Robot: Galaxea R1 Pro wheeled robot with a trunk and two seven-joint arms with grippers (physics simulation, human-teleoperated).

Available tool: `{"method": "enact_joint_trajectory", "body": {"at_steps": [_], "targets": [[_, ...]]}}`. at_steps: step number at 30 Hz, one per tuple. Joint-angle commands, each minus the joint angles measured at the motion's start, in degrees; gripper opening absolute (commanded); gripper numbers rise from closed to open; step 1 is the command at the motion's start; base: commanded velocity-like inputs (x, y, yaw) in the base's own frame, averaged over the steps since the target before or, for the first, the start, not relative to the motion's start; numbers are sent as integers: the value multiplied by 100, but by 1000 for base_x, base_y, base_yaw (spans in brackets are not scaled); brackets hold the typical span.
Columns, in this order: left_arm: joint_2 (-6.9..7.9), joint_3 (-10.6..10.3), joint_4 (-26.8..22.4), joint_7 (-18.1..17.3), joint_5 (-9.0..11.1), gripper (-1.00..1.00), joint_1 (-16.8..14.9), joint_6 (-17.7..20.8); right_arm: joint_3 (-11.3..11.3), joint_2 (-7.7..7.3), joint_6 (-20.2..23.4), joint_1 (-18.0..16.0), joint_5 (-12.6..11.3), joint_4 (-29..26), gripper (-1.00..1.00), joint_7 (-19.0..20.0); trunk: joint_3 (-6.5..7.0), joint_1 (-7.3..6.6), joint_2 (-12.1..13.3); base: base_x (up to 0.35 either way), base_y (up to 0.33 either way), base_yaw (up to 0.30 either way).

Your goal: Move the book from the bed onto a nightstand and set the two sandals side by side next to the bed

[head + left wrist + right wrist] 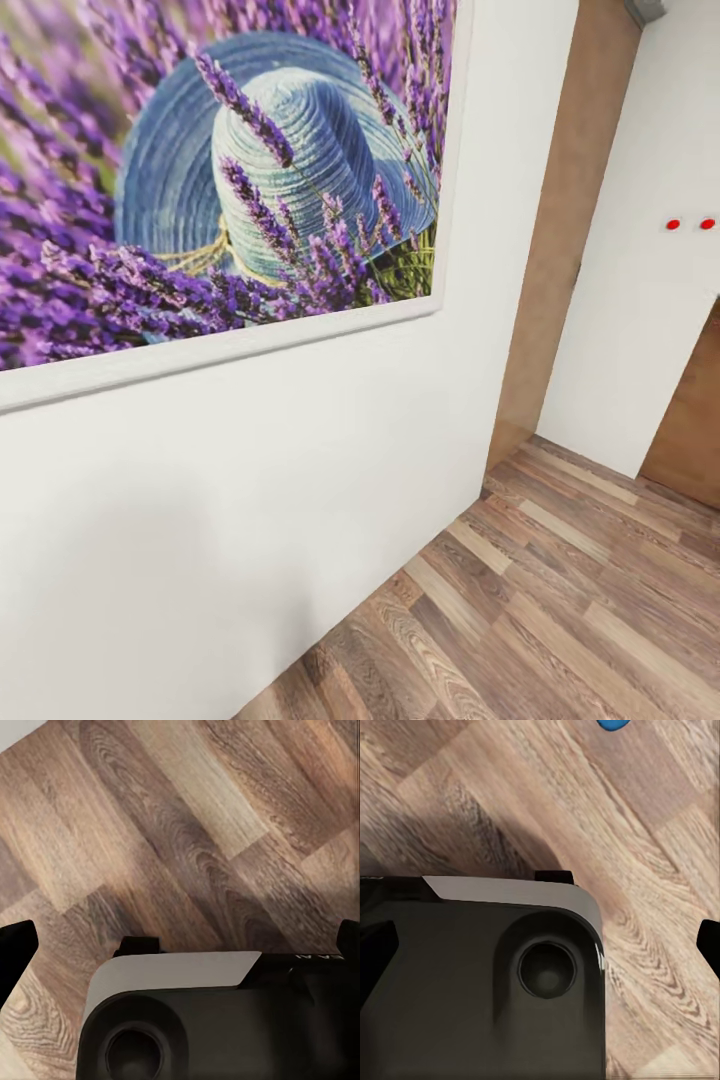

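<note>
A small rounded piece of bright blue, apparently the end of a sandal (613, 724), lies on the wood-plank floor (645, 832) at the border of the right wrist view. My right gripper (544, 945) is open, its dark fingertips (709, 942) spread wide over the floor with nothing between them. My left gripper (180, 941) is open too, with fingertips (16, 949) far apart above bare planks. The book, the bed and the nightstand are out of view.
A white wall (250, 520) stands close ahead in the head view, carrying a large framed picture (230, 170) of a blue hat in lavender. Plank floor (560, 600) runs off to the right towards a brown door (565, 220). My dark base (225, 1020) sits below both wrists.
</note>
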Motion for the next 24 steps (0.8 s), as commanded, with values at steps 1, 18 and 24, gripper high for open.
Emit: {"method": "enact_joint_trajectory", "body": {"at_steps": [1, 18, 24], "targets": [[-1, 3, -11, 0, 16, 100, 4, -6, 12, 0, -12, -1, -6, -1, 100, -13, -4, 0, -2, 0, 0, -282], [-1, 3, -11, 0, 16, 100, 4, -6, 12, 0, -12, -1, -6, -1, 100, -12, -4, 0, -2, 0, 0, -280], [-1, 3, -11, 0, 16, 100, 4, -6, 12, 0, -12, -1, -6, -1, 100, -12, -4, 0, -2, 0, 0, -214]]}}
